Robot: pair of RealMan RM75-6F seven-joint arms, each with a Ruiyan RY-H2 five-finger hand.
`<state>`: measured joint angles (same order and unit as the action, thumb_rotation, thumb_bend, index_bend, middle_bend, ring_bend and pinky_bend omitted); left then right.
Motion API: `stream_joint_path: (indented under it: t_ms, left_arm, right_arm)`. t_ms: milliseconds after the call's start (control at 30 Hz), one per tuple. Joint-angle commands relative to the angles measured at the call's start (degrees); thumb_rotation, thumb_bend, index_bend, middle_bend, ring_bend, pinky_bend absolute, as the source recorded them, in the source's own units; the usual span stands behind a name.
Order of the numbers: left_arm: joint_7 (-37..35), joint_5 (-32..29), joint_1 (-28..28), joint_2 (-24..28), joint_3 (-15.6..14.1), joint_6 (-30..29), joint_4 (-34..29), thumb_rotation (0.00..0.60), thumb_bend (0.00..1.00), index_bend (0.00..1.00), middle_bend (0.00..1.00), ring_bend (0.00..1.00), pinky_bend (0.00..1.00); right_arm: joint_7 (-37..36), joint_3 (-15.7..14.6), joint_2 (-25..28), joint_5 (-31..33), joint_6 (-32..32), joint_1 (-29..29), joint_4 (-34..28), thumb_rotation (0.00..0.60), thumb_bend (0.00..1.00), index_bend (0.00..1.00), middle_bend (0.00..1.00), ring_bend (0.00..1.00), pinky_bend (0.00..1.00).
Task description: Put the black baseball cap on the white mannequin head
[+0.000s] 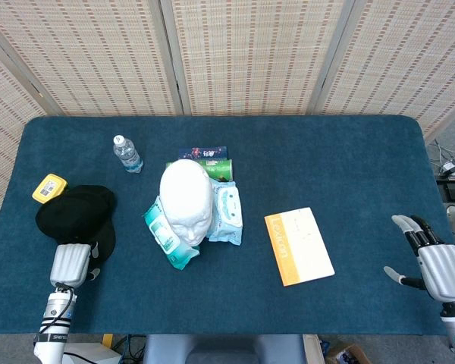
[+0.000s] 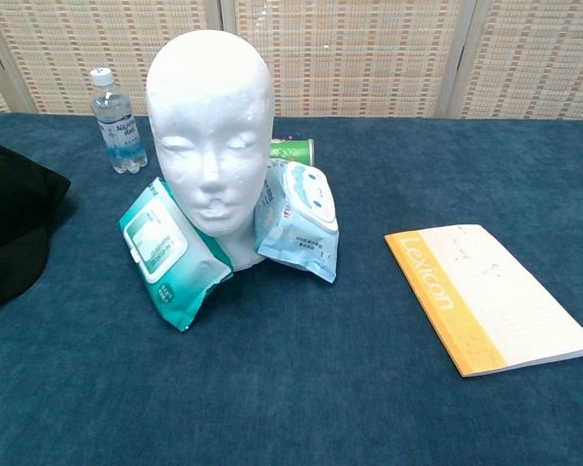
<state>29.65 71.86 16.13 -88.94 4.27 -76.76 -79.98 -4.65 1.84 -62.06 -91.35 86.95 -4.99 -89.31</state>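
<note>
On the table (image 1: 341,152), "Lexicon" notebook (image 2: 488,295); right robot hand (image 1: 437,267) spread, empty; left robot hand (image 1: 71,263) unclear.

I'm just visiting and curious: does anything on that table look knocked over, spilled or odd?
Nothing spilled or damaged. One oddity: the white mannequin head stands wedged between two wipe packs, which lean against its neck. The black baseball cap lies flat, uncrushed.

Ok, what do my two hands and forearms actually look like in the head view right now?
Both the left hand and right hand have ribbed silver-grey plastic backs and dark-jointed grey fingers. Each sits on a round silver wrist with a black band. The left forearm is white with small black lettering, too small to read.
</note>
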Motion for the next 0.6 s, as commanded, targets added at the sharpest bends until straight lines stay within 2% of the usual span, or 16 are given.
stream_joint_path:
  t_ms: [33,600]
  left_arm:
    - [-0.10,0.07,-0.15,-0.92,0.36,-0.49,1.31,0.600,0.08,0.58,0.67,0.36,0.50]
    - [-0.28,-0.90,0.05,-2.16,0.92,0.91,4.07,0.600,0.08,0.58,0.67,0.36,0.50]
  right_arm:
    - [0.05,0.01,-0.01,0.01,-0.05,-0.01,0.00,0.600,0.00,0.04,0.18,0.12,0.46]
    - [0.20,0.13,0.01,0.16,-0.15,0.00,-0.14,0.600,0.00,0.04,0.18,0.12,0.46]
